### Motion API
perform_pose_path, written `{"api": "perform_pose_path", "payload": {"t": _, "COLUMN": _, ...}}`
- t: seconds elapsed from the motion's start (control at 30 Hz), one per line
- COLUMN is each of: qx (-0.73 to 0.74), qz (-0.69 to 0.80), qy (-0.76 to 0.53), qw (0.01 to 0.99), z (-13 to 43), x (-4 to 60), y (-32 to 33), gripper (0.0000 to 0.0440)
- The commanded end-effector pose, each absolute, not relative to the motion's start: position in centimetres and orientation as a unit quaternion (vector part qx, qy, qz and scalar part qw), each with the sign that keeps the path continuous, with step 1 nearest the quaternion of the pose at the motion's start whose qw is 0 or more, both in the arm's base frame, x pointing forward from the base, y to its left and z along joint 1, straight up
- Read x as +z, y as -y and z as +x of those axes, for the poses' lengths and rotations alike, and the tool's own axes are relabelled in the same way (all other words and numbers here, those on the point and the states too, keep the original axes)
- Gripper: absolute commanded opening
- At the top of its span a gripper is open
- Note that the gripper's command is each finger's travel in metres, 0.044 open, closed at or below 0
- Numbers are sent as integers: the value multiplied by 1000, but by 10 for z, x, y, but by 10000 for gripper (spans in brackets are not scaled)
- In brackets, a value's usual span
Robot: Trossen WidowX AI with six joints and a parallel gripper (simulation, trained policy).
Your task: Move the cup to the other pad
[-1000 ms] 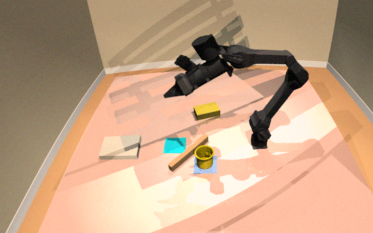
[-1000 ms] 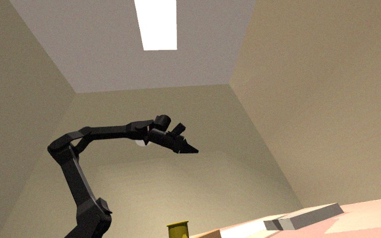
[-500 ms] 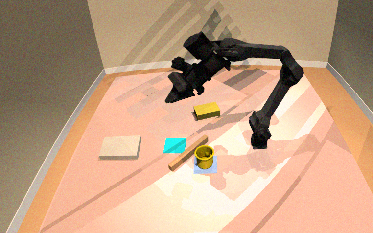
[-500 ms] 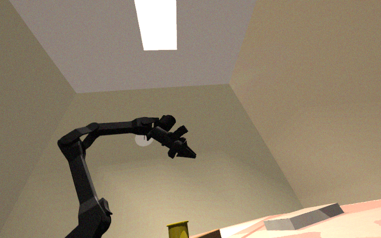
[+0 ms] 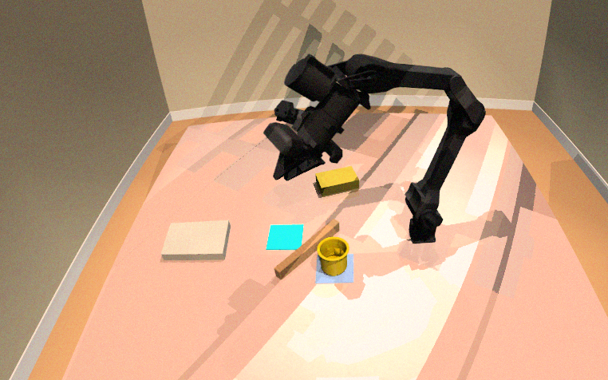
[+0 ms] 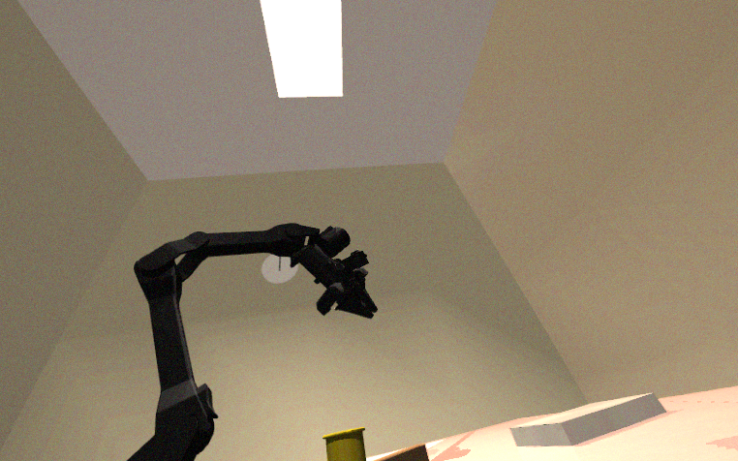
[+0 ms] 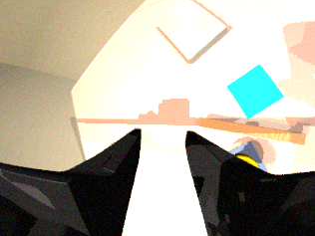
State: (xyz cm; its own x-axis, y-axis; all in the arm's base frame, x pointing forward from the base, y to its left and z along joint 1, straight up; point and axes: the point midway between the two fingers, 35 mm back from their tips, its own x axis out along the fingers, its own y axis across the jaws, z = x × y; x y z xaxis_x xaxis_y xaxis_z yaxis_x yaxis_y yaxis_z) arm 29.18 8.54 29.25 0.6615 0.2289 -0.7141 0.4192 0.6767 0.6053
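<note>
A yellow cup [image 5: 333, 265] [image 6: 345, 447] [image 7: 247, 160] stands upright on the pale blue pad [image 5: 349, 278] [image 7: 254, 147]. Small lumps show inside it, yellowish like the cup; single marbles cannot be made out. The cyan pad [image 5: 285, 237] [image 7: 255, 92] lies flat with nothing on it, beyond a wooden bar. My gripper [image 5: 282, 178] [image 6: 374, 313] [image 7: 163, 135] is partly open and empty, pointing down at a slant high above the table, well away from the cup. In the wrist view the right finger hides part of the cup and its pad.
The wooden bar [image 5: 307, 249] [image 6: 412, 454] [image 7: 254, 130] lies diagonally between the two pads, close to the cup. A beige slab [image 5: 196, 238] [image 6: 595, 418] [image 7: 212, 44] lies left of the cyan pad in the top view. A yellow block [image 5: 337, 180] lies behind the bar, towards the back wall.
</note>
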Motion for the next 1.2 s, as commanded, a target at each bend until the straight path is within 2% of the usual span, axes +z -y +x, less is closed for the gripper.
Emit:
{"api": "perform_pose_path", "payload": {"t": 0.0, "qx": -74, "qz": 413, "qy": -428, "qw": 800, "z": 289, "x": 290, "y": -91, "gripper": 146}}
{"api": "perform_pose_path", "payload": {"t": 1.17, "qx": -279, "qz": 406, "qy": -568, "qw": 659, "z": 256, "x": 234, "y": -99, "gripper": 148}}
